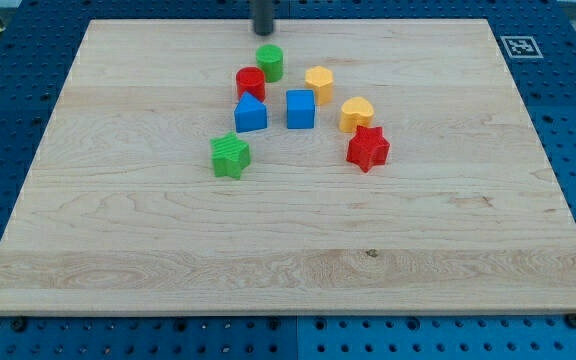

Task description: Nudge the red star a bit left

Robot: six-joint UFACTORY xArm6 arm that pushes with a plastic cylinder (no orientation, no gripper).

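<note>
The red star (368, 149) lies right of the board's middle, touching a yellow heart-shaped block (356, 113) just above it. My tip (264, 33) is at the view's top centre, just above the green cylinder (270, 62), well up and to the left of the red star. A red cylinder (250, 82), a blue block with a pointed top (251, 114), a blue cube (300, 109) and a yellow hexagon block (318, 82) lie between; a green star (230, 156) lies off to the left, level with the red star.
The blocks sit on a light wooden board (288, 250) over a blue pegboard table. A black-and-white marker tag (520, 46) is at the board's top right corner.
</note>
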